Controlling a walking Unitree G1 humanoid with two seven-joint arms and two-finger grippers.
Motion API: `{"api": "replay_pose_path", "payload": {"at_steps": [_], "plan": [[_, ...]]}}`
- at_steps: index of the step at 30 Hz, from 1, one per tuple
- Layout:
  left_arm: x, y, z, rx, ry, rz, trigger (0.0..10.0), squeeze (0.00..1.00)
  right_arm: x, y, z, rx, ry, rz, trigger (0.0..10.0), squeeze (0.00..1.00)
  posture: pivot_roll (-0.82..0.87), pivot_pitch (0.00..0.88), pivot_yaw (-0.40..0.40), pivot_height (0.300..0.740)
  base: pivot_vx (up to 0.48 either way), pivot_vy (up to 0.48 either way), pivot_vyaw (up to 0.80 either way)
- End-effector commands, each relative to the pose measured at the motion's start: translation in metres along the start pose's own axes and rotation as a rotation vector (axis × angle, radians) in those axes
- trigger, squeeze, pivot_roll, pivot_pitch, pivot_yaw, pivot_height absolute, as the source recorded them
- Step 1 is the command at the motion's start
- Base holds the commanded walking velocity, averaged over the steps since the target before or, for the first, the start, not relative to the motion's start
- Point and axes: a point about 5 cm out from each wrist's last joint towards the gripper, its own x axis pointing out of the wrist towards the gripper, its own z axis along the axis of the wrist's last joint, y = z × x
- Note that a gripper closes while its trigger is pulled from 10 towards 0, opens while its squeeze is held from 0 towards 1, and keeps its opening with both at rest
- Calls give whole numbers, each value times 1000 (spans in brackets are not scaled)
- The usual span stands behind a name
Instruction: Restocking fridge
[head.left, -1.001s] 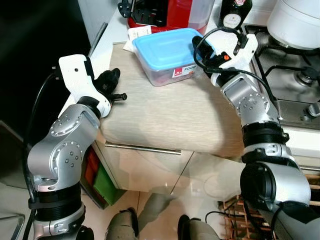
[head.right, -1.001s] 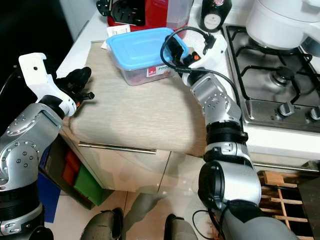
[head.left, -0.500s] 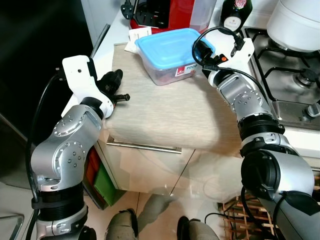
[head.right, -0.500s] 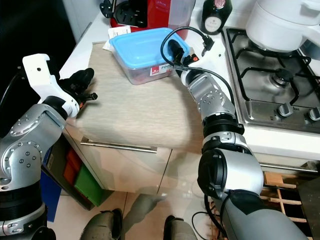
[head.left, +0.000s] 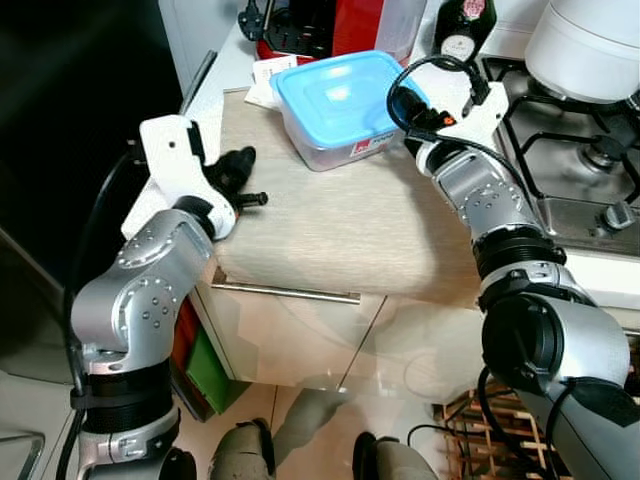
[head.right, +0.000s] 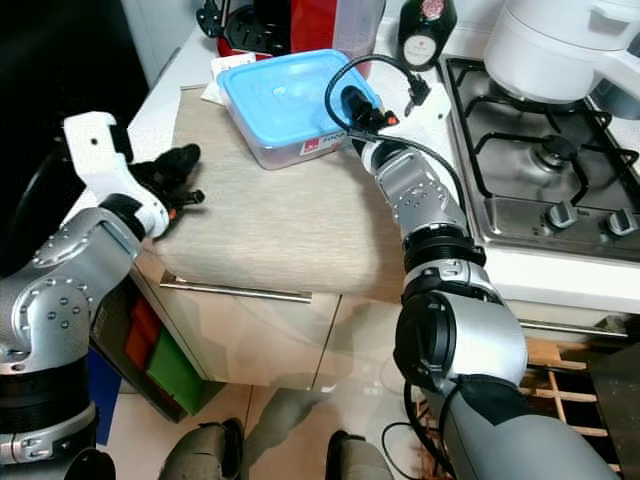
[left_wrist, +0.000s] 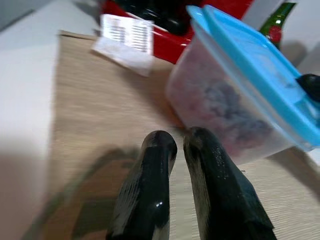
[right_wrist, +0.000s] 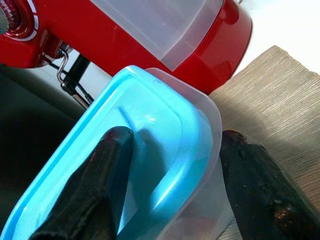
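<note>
Right end effector (right_wrist: 170, 165): spread around the box (head.left: 340, 95) corner, upper centre; fingertips hidden.
Left end effector (left_wrist: 172, 145): pressed together, over the worktop (head.left: 340, 230).
Box contents: blurred.

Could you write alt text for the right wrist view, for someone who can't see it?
Seen from the wrist, the right gripper straddles a corner of a clear food container with a blue lid, one black finger on the lid and the other outside its wall. Behind stands a red appliance, on a white countertop.

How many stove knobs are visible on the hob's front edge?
2: both in the right eye view, along the hob front, one and a second near the frame edge. More may lie outside the frame.
</note>
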Motion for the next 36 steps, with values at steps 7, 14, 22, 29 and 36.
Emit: {"api": "replay_pose_path", "payload": {"at_steps": [7, 14, 22, 29, 36], "plan": [[11, -9, 1, 11, -1, -46, 10000, 0, -1, 12, 8, 64, -111, 88, 0, 0, 40, 45, -5, 740, 0, 0, 0], [17, -9, 3, 16, -11, -55, 10000, 0, 1, 24, 20, 108, -177, 130, 0, 0, 34, 11, 7, 740, 0, 0, 0], [23, -9, 8, 30, -35, -66, 10000, 0, -4, 56, 63, 103, -343, 256, 0, 0, 21, 0, 9, 740, 0, 0, 0], [25, -9, 10, 29, -60, -67, 10000, 0, -14, 64, 86, -33, -456, 273, 0, 0, 20, 0, 2, 740, 0, 0, 0], [13, -14, 21, 232, -218, -69, 10000, 0, -49, 66, 97, -617, -687, 208, 0, 0, 10, 0, 0, 740, 0, 0, 0]]}}
